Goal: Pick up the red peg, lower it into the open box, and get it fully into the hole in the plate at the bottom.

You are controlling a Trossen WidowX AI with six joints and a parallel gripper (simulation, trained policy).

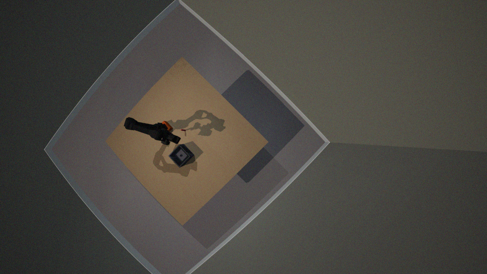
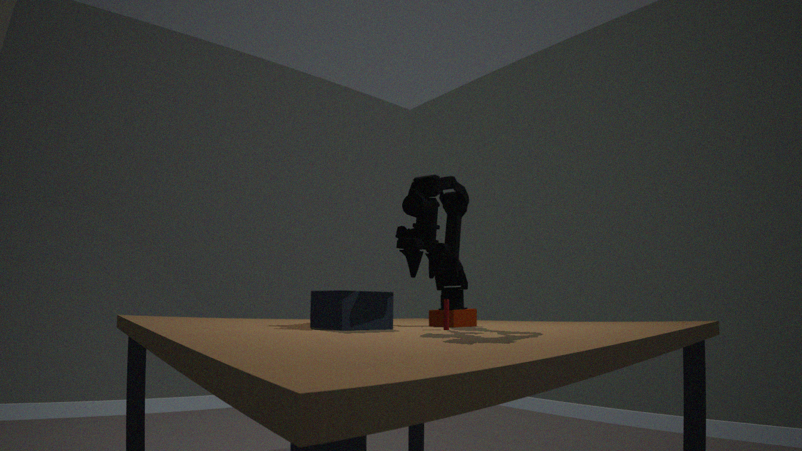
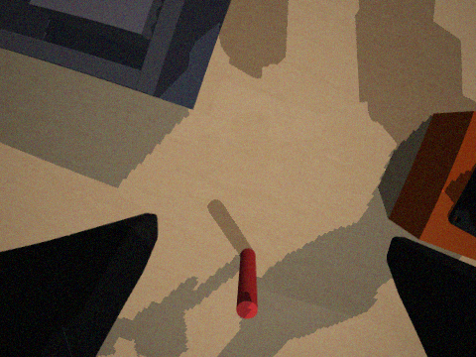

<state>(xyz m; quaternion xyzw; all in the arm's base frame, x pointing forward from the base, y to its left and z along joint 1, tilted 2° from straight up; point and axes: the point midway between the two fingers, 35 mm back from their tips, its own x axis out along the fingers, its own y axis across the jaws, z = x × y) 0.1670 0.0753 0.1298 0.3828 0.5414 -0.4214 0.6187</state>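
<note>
Open pincer (image 2: 422, 275) (image 3: 274, 238) hangs above the wooden surface (image 1: 183, 204) (image 2: 336, 364) (image 3: 307, 129).
In the grey-walled room, the red peg (image 1: 183, 129) (image 2: 446, 314) (image 3: 247, 283) stands upright outside the blue box (image 1: 191, 155) (image 2: 352, 310) (image 3: 195, 79), which contains a holed plate (image 1: 178, 152) (image 3: 106, 12).

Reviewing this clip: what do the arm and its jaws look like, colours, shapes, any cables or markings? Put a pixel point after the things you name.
The arm (image 1: 144, 127) (image 2: 453, 224) is black throughout, with chunky joints and slimmer links. Its jaws are two matte black wedges, broad at the root and tapering to narrow, fairly pointed tips. I make out no cables or markings in this dim light.
</note>
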